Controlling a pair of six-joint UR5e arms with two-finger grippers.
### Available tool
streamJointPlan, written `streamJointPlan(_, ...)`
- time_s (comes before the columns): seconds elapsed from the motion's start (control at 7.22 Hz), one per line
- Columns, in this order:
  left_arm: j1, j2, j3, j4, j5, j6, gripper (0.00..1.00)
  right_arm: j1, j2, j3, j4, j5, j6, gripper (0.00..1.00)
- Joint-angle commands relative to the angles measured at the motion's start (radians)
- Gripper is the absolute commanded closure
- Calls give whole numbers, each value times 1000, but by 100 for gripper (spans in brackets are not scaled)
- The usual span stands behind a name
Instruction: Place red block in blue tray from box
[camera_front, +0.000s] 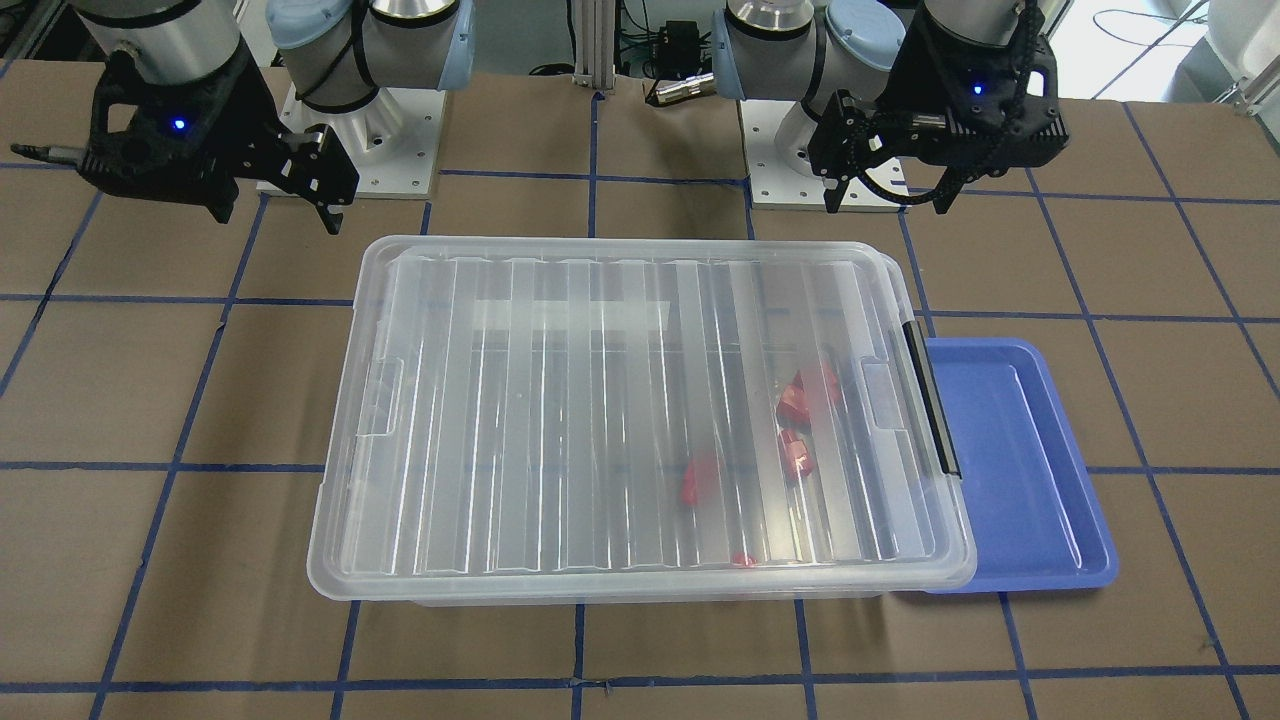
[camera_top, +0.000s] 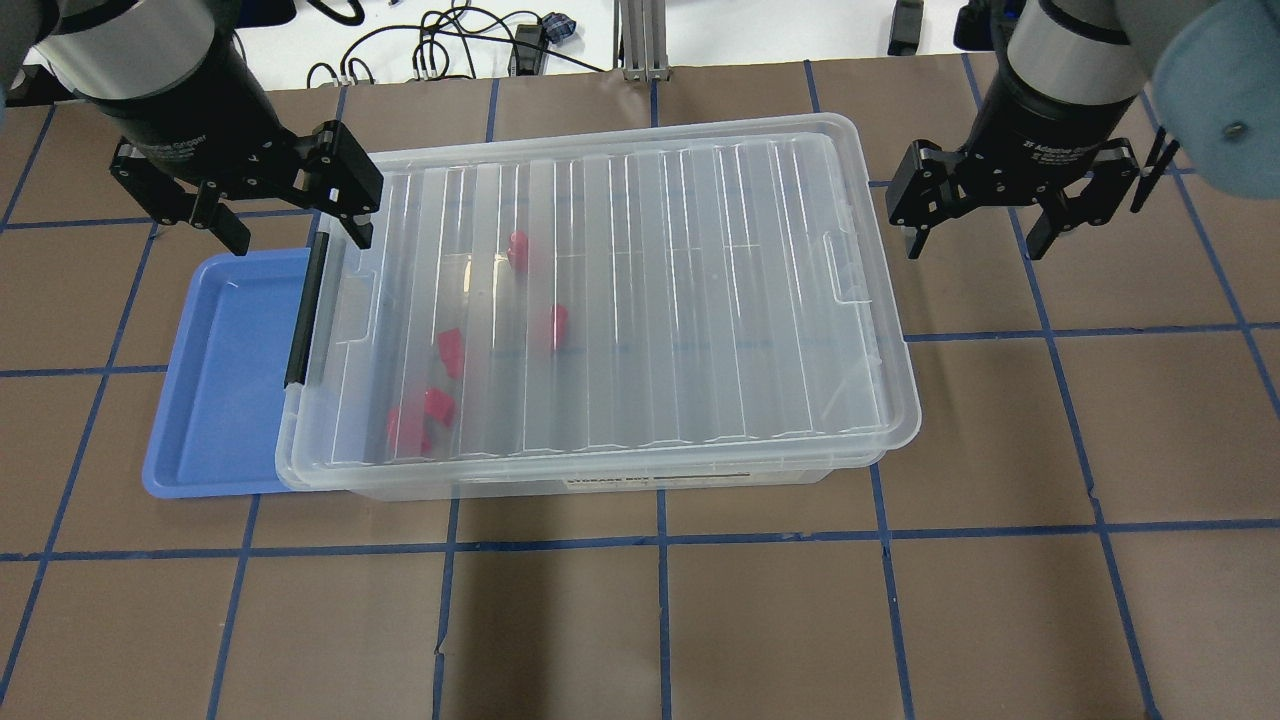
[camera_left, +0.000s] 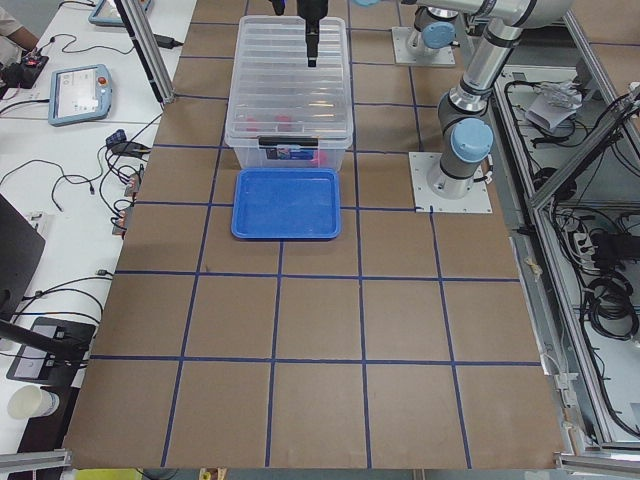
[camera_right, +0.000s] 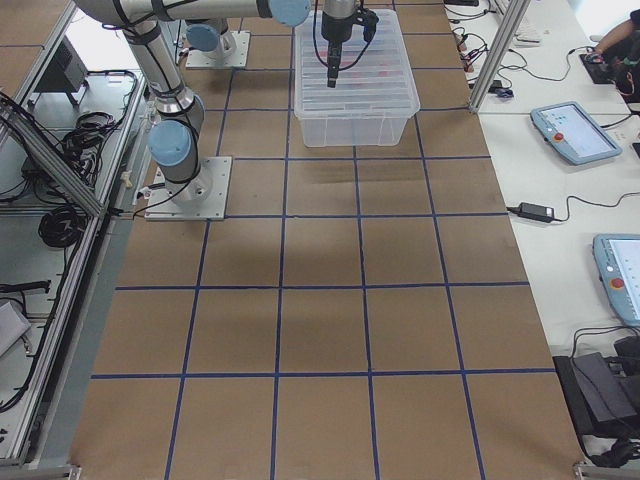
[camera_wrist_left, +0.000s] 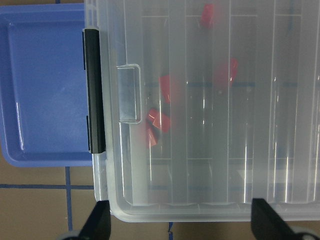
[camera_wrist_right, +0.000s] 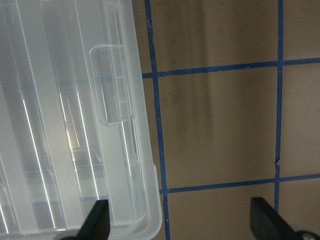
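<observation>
Clear plastic lid (camera_top: 640, 300) covered the red blocks (camera_top: 438, 405); left jaws and right jaws hung open, so we judged the black latch (camera_top: 305, 310) near the left jaws should be released first.

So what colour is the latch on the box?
Black latch; clearest in the left wrist view.

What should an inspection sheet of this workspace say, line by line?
Surface: brown table with a blue tape grid.
Job's things: box with lid on, black latch facing the blue tray; several red blocks inside; tray empty.
Clutter: nothing seen.
Grippers: left gripper and right gripper open, empty, raised near the box's short ends.
Cables: loose cables on the white bench beyond the table.
Surroundings: tablets on side benches.
</observation>
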Motion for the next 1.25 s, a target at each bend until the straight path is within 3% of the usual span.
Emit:
streamJointPlan(0.0, 0, -1, 0, 1, -8, 2, 0, -3, 96, 7, -92, 3, 2, 0)
streamJointPlan(0.55, 0, -1, -3, 7, 1, 11, 0, -3, 220, 5, -177, 12, -7, 0)
streamJointPlan(1.11, 0, -1, -5, 9, 2, 12, 0, -3, 260, 2, -195, 12, -9, 0)
